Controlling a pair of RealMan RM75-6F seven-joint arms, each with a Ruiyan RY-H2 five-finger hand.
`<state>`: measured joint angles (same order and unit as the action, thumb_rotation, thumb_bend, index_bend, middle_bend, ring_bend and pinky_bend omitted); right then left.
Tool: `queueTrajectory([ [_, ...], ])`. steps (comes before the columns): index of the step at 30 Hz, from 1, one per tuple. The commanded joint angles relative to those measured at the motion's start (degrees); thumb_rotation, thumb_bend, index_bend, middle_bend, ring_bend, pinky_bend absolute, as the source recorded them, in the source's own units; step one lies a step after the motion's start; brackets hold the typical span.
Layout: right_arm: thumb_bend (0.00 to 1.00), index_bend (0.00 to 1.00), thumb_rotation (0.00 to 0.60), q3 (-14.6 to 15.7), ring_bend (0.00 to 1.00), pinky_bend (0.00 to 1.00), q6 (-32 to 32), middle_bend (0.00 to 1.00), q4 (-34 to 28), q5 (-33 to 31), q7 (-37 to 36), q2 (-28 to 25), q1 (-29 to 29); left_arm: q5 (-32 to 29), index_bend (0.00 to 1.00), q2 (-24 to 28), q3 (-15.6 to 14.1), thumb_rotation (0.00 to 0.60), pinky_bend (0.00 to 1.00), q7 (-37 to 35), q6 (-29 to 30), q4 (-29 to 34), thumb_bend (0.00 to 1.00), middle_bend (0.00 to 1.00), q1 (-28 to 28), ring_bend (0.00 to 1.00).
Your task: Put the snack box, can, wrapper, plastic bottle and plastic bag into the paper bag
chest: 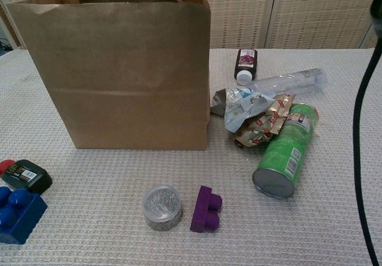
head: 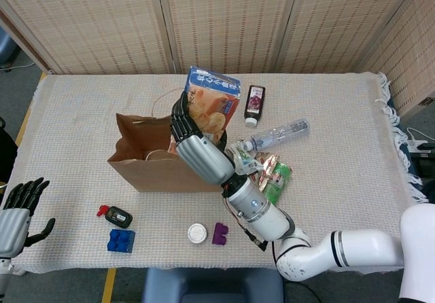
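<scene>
Above the paper bag (head: 166, 155), only the head view shows the right hand (head: 198, 150) fingers gripping the snack box (head: 212, 104).

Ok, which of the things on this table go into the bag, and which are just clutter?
For the job: blue and orange snack box held by the right hand, brown paper bag, green can, gold crumpled wrapper, clear plastic bottle, crumpled plastic bag.

Lying about: small dark bottle, purple brick, silver round tin, blue brick, black bottle with a red cap.
</scene>
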<state>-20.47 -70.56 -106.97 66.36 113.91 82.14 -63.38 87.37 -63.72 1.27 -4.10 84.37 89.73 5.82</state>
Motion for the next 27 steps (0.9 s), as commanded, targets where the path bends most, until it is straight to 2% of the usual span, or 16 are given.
queueTrajectory([
  [1, 0.20, 0.60, 0.600, 1.0, 0.61, 0.70, 0.5, 0.61, 0.9, -1.2, 1.0, -0.1, -0.8, 0.0, 0.06, 0.0, 0.0, 0.600, 0.00, 0.0, 0.0, 0.0, 0.37, 0.00, 0.0, 0.00],
  [14, 0.20, 0.57, 0.600, 4.3, 0.61, 0.70, 0.2, 0.61, 9.0, -4.2, 0.1, 5.4, -4.9, 0.0, 0.06, 0.0, 0.0, 0.600, 0.00, -0.5, 0.1, -0.1, 0.37, 0.00, -0.1, 0.00],
  [15, 0.20, 0.51, 0.600, 4.5, 0.58, 0.70, 0.1, 0.61, 9.0, -4.5, -0.1, 5.6, -5.0, 0.0, 0.06, 0.0, 0.0, 0.600, 0.00, -0.5, 0.1, -0.1, 0.37, 0.00, -0.1, 0.00],
  [17, 0.20, 0.31, 0.600, 5.0, 0.46, 0.65, -0.2, 0.53, 9.0, -4.8, -0.2, 6.0, -5.3, 0.0, 0.06, 0.0, 0.0, 0.600, 0.00, -0.6, 0.1, -0.1, 0.37, 0.00, -0.1, 0.00],
  [19, 0.17, 0.09, 0.600, 5.2, 0.30, 0.54, -0.6, 0.37, 8.8, -4.9, -0.3, 6.3, -5.6, 0.0, 0.06, 0.0, 0.0, 0.600, 0.00, -0.7, 0.1, -0.2, 0.37, 0.00, -0.1, 0.00],
  [20, 0.15, 0.03, 0.600, 5.2, 0.22, 0.47, -1.1, 0.30, 8.7, -5.2, -0.3, 6.5, -5.7, 0.1, 0.06, 0.0, 0.0, 0.600, 0.00, -0.7, 0.1, -0.2, 0.37, 0.00, -0.1, 0.00],
  [23, 0.13, 0.00, 0.600, 5.2, 0.09, 0.31, -2.0, 0.17, 8.5, -5.2, -0.5, 6.5, -6.1, 0.1, 0.06, 0.0, 0.0, 0.600, 0.00, -0.7, 0.1, -0.2, 0.37, 0.00, -0.1, 0.00],
  [27, 0.11, 0.00, 0.600, 5.4, 0.01, 0.22, -2.9, 0.07, 7.9, -5.0, -1.7, 5.9, -6.1, 0.1, 0.06, 0.0, 0.0, 0.600, 0.00, -0.7, 0.1, -0.3, 0.37, 0.00, -0.1, 0.00],
])
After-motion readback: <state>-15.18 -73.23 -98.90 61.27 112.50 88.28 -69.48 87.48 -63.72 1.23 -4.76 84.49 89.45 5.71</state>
